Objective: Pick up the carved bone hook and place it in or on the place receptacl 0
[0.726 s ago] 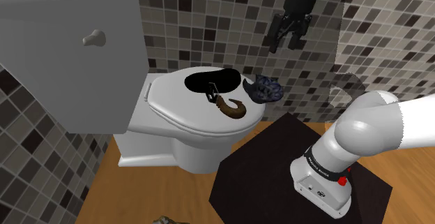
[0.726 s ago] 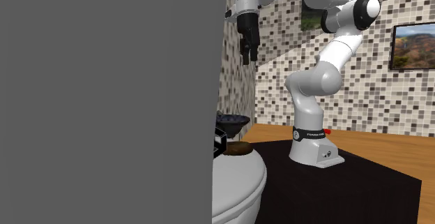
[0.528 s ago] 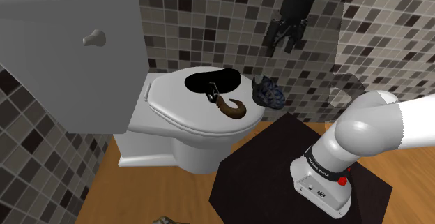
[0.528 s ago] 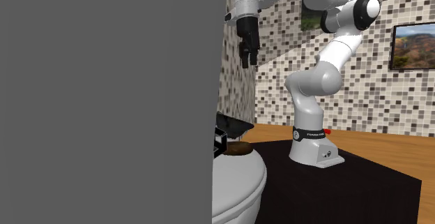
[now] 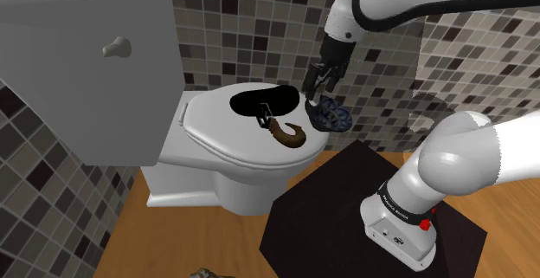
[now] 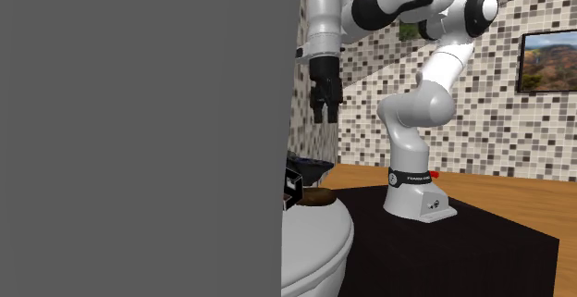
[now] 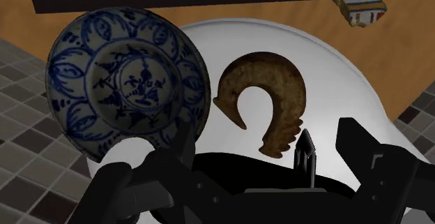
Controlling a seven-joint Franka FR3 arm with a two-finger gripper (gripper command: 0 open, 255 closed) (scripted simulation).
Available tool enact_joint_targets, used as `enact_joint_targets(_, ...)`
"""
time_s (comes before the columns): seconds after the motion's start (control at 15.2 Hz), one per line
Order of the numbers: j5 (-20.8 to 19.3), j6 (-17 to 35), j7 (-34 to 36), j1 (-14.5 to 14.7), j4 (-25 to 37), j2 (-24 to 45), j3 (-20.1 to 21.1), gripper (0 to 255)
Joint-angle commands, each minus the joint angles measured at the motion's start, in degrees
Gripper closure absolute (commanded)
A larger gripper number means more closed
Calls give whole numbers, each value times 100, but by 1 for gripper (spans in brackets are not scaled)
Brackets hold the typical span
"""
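A brown carved hook (image 5: 286, 132) lies on the white toilet lid (image 5: 216, 138), near the lid's edge closest to the stand. In the wrist view the hook (image 7: 268, 104) curls just ahead of my fingers. A blue-and-white patterned bowl (image 7: 129, 83) sits beside it, and looks dark in the shoulder view (image 5: 330, 113). My gripper (image 5: 318, 82) hangs open just above the bowl, slightly to the shoulder view's right of the hook. Its two fingers (image 7: 122, 184) stand apart with nothing between them. In the second exterior view the gripper (image 6: 326, 112) points down, well above the hook (image 6: 317, 196).
A black patch (image 5: 260, 101) marks the lid behind the hook. The toilet tank (image 5: 86, 60) rises at the shoulder view's left, with a tiled wall behind it. The black stand (image 5: 346, 203) borders the toilet. A grey panel (image 6: 139, 129) covers the second exterior view's left half.
The gripper has come down and moved to the shoulder view's left, from high against the tiled wall to just above the bowl. The hook stays put, but the bowl has shifted and tilted.
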Motion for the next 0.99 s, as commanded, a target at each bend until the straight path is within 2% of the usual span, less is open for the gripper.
enact_joint_targets(0.0, 75, 592, -99, 91, -247, 241, 65, 0)
enact_joint_targets(0.59, 420, 3200, -567, 510, -746, 1971, 347, 0)
enact_joint_targets(0.92, 483, 3815, -622, 557, -803, 2500, 396, 0)
